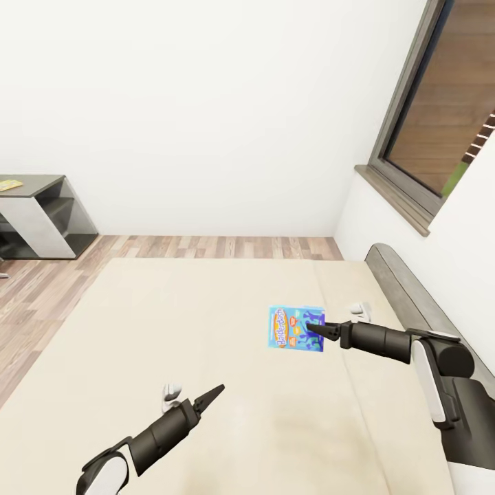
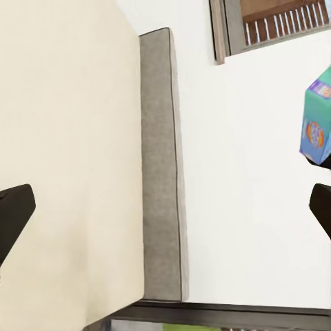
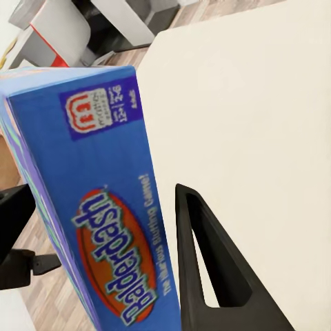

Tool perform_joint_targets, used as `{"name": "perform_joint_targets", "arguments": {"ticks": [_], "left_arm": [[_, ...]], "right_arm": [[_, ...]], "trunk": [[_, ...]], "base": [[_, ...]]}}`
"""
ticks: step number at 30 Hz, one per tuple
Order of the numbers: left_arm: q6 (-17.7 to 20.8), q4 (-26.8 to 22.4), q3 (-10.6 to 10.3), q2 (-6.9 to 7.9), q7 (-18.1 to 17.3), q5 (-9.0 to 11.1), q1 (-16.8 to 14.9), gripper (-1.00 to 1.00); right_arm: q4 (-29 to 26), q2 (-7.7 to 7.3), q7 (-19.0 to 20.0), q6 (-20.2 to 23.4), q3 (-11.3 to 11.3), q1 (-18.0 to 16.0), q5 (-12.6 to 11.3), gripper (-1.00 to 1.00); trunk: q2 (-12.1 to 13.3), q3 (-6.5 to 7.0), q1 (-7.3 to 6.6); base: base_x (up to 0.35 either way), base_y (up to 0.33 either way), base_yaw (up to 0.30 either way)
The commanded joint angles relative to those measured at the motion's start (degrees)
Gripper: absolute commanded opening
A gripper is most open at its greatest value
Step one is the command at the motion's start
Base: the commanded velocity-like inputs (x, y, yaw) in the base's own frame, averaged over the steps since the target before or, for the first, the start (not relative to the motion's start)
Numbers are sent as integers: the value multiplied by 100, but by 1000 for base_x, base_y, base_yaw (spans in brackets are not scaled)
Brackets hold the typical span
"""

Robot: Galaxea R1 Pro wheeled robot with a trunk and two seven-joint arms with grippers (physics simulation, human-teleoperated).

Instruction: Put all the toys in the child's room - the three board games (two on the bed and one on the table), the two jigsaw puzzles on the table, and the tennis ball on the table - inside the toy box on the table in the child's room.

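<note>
Blue board game lifted off the bed in the right hand

Nearest, the left hand (image 1: 206,400) hovers empty over the mattress, its fingers spread wide in its wrist view. Further on, the right hand (image 1: 323,333) is closed on one edge of the blue Balderdash board game (image 1: 296,329), held roughly flat above the bed (image 1: 172,330). The box looks stiff, light and smooth-sided, so an edge pinch could let it swing or slip; a deeper grip seems safer. The headboard (image 1: 405,289) and window wall crowd the right; open floor and the far dark worktop (image 1: 34,185) lie left.
</note>
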Motion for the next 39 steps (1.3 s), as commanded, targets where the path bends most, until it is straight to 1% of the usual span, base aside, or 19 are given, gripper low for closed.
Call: {"name": "perform_joint_targets", "arguments": {"ticks": [1,7,22,29,39], "left_arm": [[32,5,-3,4,6,60,5,100],[15,27,-4,5,3,71,67,100],[17,36,4,5,-2,72,83,100],[13,42,6,5,1,69,83,100],[9,43,7,5,-1,68,84,100]], "right_arm": [[0,-1,0,39,-5,-3,-30,-100],[0,0,0,37,-12,1,-29,-100],[-12,0,6,37,13,9,-37,-100],[-16,0,2,37,18,10,-37,-100],[-17,0,1,37,3,11,-32,-100]], "trunk": [[-10,-10,3],[-10,-10,3],[-10,-10,3],[-10,-10,3],[-10,-10,3]], "base": [[0,0,0],[0,0,0],[0,19,0],[0,159,0],[0,259,0]]}}
